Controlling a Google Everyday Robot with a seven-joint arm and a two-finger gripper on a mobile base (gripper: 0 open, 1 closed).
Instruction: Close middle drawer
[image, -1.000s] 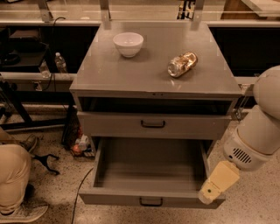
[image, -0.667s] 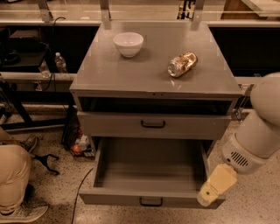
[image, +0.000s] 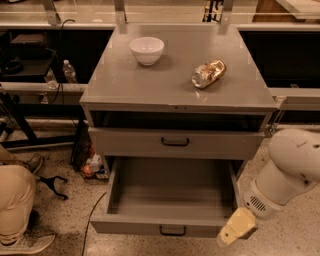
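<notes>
The middle drawer (image: 170, 195) is pulled far out of the grey cabinet, and its deep tray holds nothing. Its low front panel carries a small black loop handle (image: 172, 230). Above it, the taller-fronted drawer (image: 175, 142) with a wider black handle sticks out slightly. My gripper (image: 236, 227), cream coloured on the white arm (image: 285, 175), hangs at the front right corner of the middle drawer, just outside its front panel and level with it.
A white bowl (image: 146, 50) and a crumpled shiny can (image: 208, 73) lie on the cabinet top (image: 150, 85). A person's leg and shoe (image: 17, 205) are at the lower left. Bottles sit on a ledge and clutter (image: 90, 165) on the floor left of the cabinet.
My gripper has moved down and a little left, toward the front right corner of the middle drawer. The drawer has not moved.
</notes>
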